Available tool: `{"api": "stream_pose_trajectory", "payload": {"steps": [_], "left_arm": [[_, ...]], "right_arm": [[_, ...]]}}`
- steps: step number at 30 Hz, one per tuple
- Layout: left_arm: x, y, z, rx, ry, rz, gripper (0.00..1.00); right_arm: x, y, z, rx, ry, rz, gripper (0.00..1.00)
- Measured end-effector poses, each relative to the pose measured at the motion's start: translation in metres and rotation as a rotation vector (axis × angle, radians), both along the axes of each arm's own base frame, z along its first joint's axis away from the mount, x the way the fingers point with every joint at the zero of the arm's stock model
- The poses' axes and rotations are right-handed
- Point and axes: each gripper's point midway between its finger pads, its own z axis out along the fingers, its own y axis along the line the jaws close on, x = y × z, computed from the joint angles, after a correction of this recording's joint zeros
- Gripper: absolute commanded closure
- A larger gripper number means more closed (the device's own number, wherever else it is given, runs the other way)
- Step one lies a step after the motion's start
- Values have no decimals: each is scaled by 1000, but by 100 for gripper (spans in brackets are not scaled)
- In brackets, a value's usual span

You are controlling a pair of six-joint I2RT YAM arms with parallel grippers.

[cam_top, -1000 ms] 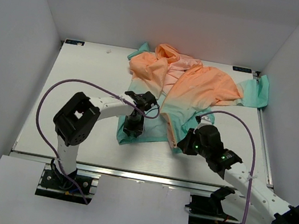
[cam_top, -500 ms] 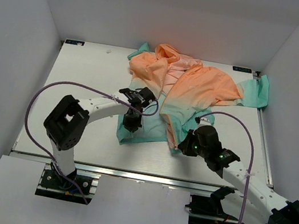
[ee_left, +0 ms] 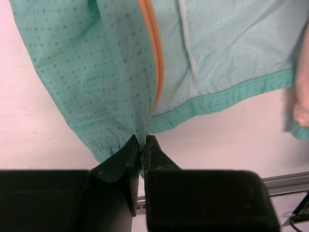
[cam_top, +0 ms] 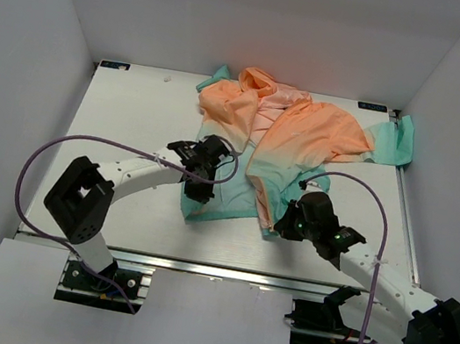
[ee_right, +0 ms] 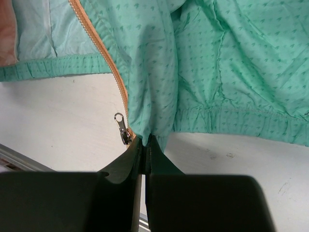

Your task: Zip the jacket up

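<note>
The jacket (cam_top: 308, 132) lay open on the counter's (cam_top: 135, 102) far half. The left fingers (ee_left: 120, 159) pinched its teal hem beside the orange zipper (ee_left: 157, 63); the right fingers (ee_right: 161, 162) pinched the hem beside the zipper slider (ee_right: 124, 130).

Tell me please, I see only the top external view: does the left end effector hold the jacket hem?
Observer: Yes. The left end effector is shut on the teal hem of the jacket, directly below the end of one orange zipper half.
Operator: And the right one?
Observer: The right end effector pinches the hem too, beside the other zipper half.
Operator: Where is the slider?
Observer: The slider lies at the bottom end of that half, just left of the right end effector, apparently outside its grip.
</note>
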Motion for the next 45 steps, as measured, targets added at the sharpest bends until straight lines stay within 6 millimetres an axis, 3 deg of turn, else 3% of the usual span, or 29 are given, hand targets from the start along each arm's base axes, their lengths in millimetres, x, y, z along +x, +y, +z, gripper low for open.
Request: {"api": "stream_pose_trajectory", "payload": {"steps": [2, 4, 7, 21, 28, 34, 37, 38, 45], "left_arm": [[-6, 2, -9, 3, 25, -5, 98], [-12, 3, -17, 4, 47, -7, 83], [-17, 5, -26, 12, 73, -7, 73], [-13, 4, -44, 50, 104, -16, 58], [-13, 3, -44, 48, 103, -19, 52], [-13, 2, -43, 45, 108, -18, 71], [-14, 2, -43, 41, 110, -19, 88], [-14, 1, -43, 40, 110, -20, 100], [-14, -1, -40, 27, 109, -27, 100]], "right_arm": [[0, 0, -1, 0, 3, 2, 100], [-1, 0, -1, 0, 5, 3, 100], [-1, 0, -2, -2, 8, 3, 100], [-2, 0, -5, -9, 16, 5, 100], [-2, 0, -6, -11, 21, 8, 100], [-3, 0, -9, -15, 31, 12, 100], [-3, 0, -10, -17, 34, 12, 100], [-3, 0, -10, -17, 34, 12, 100], [-6, 3, -9, -5, 38, 38, 100]]}}
